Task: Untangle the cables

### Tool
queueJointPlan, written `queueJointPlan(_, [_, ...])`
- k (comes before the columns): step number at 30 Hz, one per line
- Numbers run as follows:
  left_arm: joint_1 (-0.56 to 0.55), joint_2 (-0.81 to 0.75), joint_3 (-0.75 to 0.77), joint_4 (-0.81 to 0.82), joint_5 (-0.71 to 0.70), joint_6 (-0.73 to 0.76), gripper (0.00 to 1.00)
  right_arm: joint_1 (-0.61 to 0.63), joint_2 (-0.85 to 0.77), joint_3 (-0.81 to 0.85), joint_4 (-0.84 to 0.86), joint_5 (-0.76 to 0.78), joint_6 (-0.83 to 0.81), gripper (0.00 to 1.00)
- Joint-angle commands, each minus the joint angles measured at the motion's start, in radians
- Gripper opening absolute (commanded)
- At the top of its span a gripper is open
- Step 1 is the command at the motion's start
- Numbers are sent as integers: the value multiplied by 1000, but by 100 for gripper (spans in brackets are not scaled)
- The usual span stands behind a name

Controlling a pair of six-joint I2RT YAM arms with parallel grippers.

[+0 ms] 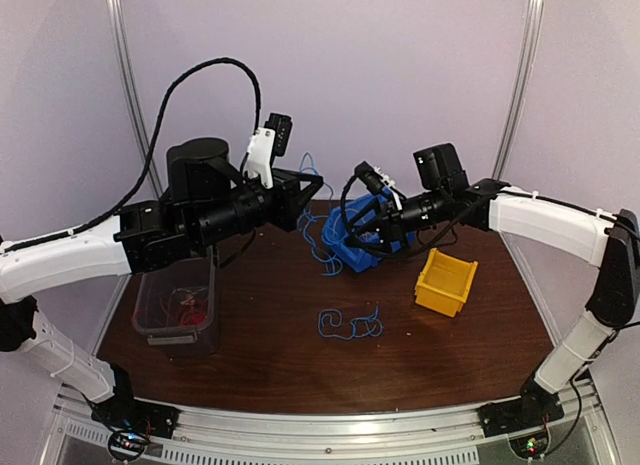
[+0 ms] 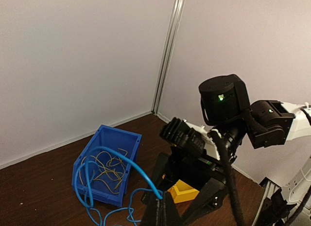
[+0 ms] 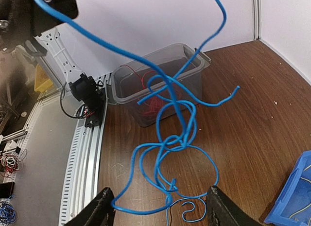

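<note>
The brown table [image 1: 280, 375] is the biggest thing. The blue bin [image 1: 345, 250] sits on it near the back, about in the middle. The clear box [image 1: 175, 335] is well to the left of the blue bin and closer to the front. It has red cables [image 3: 151, 100] inside. The yellow bin [image 1: 445, 282] is to the right of the blue bin, a bit nearer the front. The two bins do not touch.

The left claw [image 1: 300, 197] is up in the air, just left of the blue bin. Its fingers are pinched tight on a blue cable [image 3: 175, 138]. The blue cable hangs down from the claw in loops and knots, to the left of the blue bin. In the left wrist view, one part of it bends over the blue bin.

The right claw [image 3: 163, 211] is over the blue bin and points left. Its fingers are wide apart and hold nothing. The knotted loops hang in front of it.

Thin yellow cables [image 2: 109, 170] lie inside the blue bin. A small blue cable [image 1: 350, 323] lies curled on the table in front of the blue bin, apart from it.
</note>
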Motion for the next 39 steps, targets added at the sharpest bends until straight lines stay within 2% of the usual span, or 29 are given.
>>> queueJointPlan(1, [0,2,39,35,12,16,0,10,44,19,4,84,54,64])
queueJointPlan(3, [0,1,39,35,14,17,0,10,47,15,18,68,61,52])
queueJointPlan(5, [0,0,37,34,13,17,0,10,40,3,44,56,76,33])
queueJointPlan(8, [1,-5,32,34,12,17,0,8,21,-27,99,48,111,15])
queueJointPlan(11, [0,-11,20,39,5,16,0,8,14,-48,115,50,110,2])
queueJointPlan(12, [0,-15,15,43,0,16,0,8,14,-56,115,53,103,1])
queueJointPlan(13, [0,-20,9,50,-4,16,0,7,13,-64,114,60,91,4])
queueJointPlan(14, [0,-24,6,56,-8,15,0,8,12,-73,114,65,78,13])
queueJointPlan(16, [1,-31,0,67,-13,11,0,8,12,-86,115,65,57,43])
queueJointPlan(17, [0,-33,-2,73,-14,9,0,8,15,-88,115,52,51,51])
queueJointPlan(19, [1,-39,-3,82,-16,1,0,9,25,-87,116,-7,42,58])
queueJointPlan(23, [0,-49,0,93,-14,-7,0,22,51,-90,126,-133,28,65])
queueJointPlan(26, [0,-63,-5,98,-23,-16,0,42,61,-88,122,-166,6,67])
queueJointPlan(32, [0,-97,-32,134,-66,-51,0,71,87,-88,199,-130,86,67])
queueJointPlan(39, [-1,-48,-19,149,-148,-139,0,115,71,-88,274,-30,151,69])
